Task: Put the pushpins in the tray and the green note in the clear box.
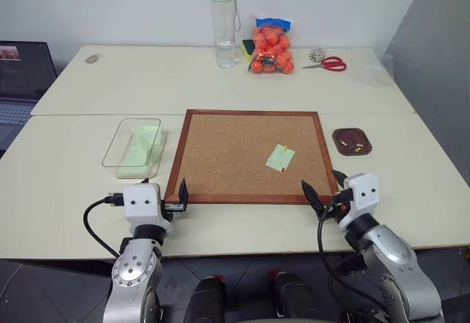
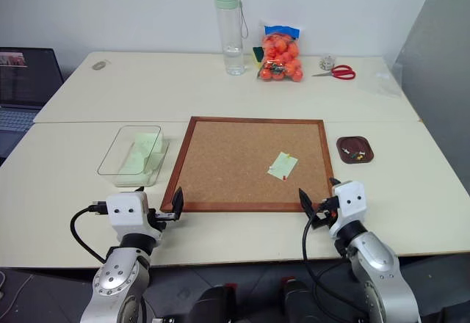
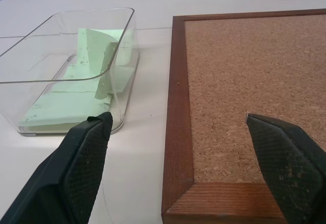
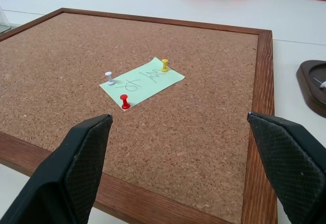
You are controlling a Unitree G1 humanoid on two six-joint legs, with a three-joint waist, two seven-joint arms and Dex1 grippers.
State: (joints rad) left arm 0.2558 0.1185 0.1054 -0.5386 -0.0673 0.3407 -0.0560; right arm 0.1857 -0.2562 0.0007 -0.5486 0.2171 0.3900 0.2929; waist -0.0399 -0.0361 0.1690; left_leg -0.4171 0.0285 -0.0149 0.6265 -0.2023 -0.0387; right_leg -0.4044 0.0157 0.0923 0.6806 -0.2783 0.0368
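With both pincers, left and right, spread empty at the corkboard's six-o'clock edge, pin-pulling seems unstarted: the green note sits pinned at four o'clock by three pushpins, so the right should probably reach first.

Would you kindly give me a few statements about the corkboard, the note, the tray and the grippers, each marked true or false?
1. The green note is pinned to the corkboard by three pushpins. True.
2. The tray holds nothing. False: small pins already lie in it.
3. The clear box already holds green paper. True.
4. The right gripper grips a pin. False: its jaws stand open and hold nothing.
5. The left gripper is open, near the corkboard's front corner. True.
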